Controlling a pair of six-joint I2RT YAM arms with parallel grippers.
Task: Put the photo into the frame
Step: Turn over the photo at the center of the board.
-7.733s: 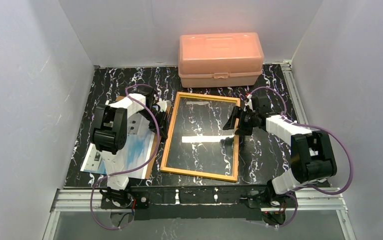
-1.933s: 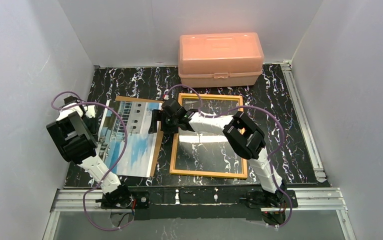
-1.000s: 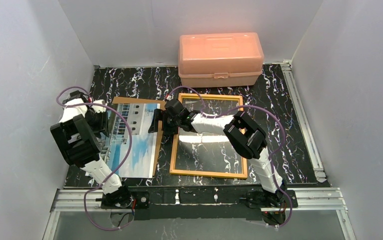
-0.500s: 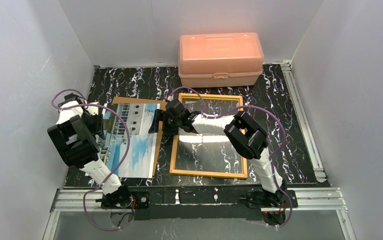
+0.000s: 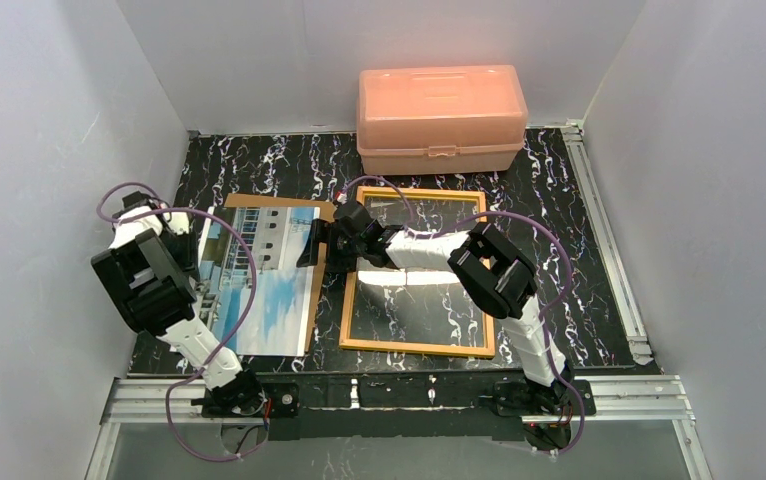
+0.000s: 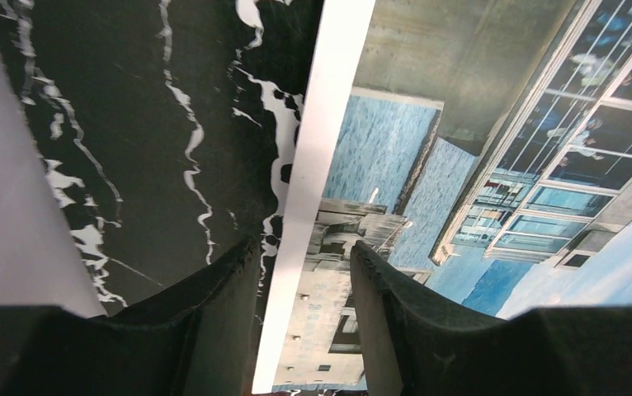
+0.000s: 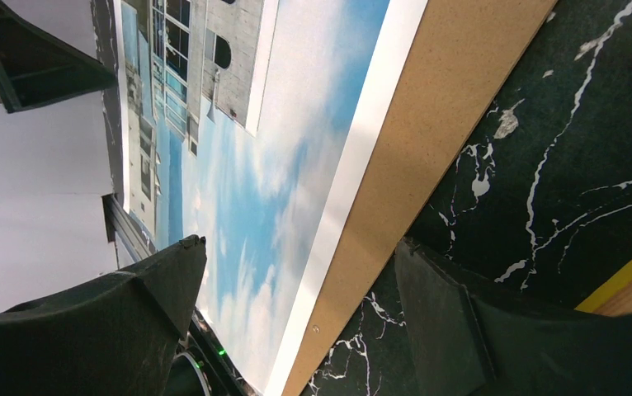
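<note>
1. Looking through the left wrist camera, I am seeing the left pincer [image 6: 304, 245] standing partly open, its two dark fingers [image 6: 205, 322] sitting astride the white border of the photo [image 6: 461, 165].
2. The outer finger is hanging over the black marbled table [image 6: 131, 124] and the inner one over the printed building. I am not able to tell whether either tip is touching down.
3. A sliver of dark table is showing between the outer finger and the border, so the left pincer is not clamping the print.
4. The right pincer [image 7: 300, 243] is standing wide open, reaching across to the opposite long edge of the photo.
5. Between its fingers I am seeing the photo's blue sky and white border. The brown backing board [image 7: 428, 124] is also showing there, jutting out from under the print.
6. The photo is lying picture side up on that board, spanning the space between the two pincers, each of which is sitting at one of its long edges.
7. The frame [image 5: 414, 349] is lying flat on the table behind the right pincer, on the side away from the photo. The right arm is crossing above its clear pane.
8. A strip of table is separating the frame's yellow-orange border from the board, so the two are not touching.
9. A pink box [image 5: 441, 115] with its lid down is sitting well beyond both pincers, at the far end of the table.
</note>
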